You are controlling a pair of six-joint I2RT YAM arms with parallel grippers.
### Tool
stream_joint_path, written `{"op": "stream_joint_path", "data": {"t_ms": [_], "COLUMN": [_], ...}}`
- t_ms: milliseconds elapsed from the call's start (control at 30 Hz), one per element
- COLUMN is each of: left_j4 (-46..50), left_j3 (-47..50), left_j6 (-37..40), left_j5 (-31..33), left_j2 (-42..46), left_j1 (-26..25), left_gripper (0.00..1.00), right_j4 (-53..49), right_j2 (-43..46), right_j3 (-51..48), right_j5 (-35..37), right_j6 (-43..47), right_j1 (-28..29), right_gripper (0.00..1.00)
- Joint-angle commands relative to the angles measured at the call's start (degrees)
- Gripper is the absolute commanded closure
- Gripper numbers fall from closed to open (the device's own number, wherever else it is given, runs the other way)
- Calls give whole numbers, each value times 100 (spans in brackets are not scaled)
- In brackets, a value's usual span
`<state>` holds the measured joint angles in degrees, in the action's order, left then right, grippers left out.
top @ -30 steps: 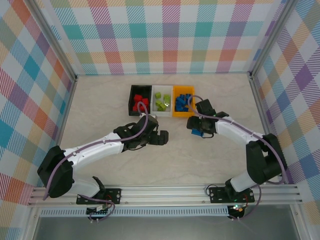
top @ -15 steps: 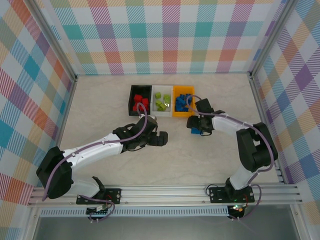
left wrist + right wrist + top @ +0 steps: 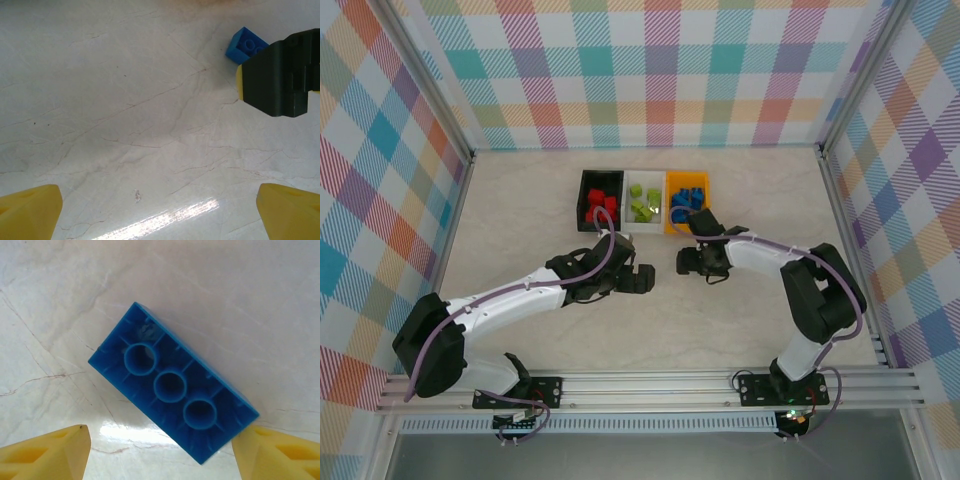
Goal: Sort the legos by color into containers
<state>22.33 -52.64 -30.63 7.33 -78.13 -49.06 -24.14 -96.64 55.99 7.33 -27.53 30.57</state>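
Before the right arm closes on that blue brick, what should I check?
1. Right gripper open: ok.
2. Blue brick lined up between its fingers: ok, mostly just ahead of the tips.
3. Brick square to the fingers: not ok, it lies diagonal, hollow side up.
4. Left gripper apart from the brick: ok, and open.
5. Orange bin shows spare floor: ok.

Blue brick (image 3: 172, 387) lying underside-up, black bin (image 3: 583, 215) holding reds (image 3: 600, 205), white bin (image 3: 645, 175) greens (image 3: 642, 207), orange bin (image 3: 670, 226) blues (image 3: 688, 197)
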Motion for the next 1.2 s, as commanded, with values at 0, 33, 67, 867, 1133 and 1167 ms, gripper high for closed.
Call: {"op": "stream_joint_path", "data": {"t_ms": [0,33,67,867,1133,1167], "left_j4": [33,76,124,411,509,490], "left_j3": [64,46,24,-141,-47,12], "left_j6": [-11,-11,-4,0,-28,-42], "left_j5": [-61,-50,-37,105,417,508], "left_j2": [40,33,19,-101,189,315], "left_j1": [-31,-24,-31,27,34,36], "left_gripper": [0,0,0,0,0,0], "right_j4": [-284,-311,-335,-450,-283,-312], "right_j2": [165,142,93,-875,109,290], "right_j3": [176,290,404,732,706,779], "right_j5": [513,580,651,840,586,611], "right_j6": [156,248,348,1002,983,983], "right_j1": [-59,-60,-60,327,327,319], "right_gripper": [23,23,22,62,70,70]}}
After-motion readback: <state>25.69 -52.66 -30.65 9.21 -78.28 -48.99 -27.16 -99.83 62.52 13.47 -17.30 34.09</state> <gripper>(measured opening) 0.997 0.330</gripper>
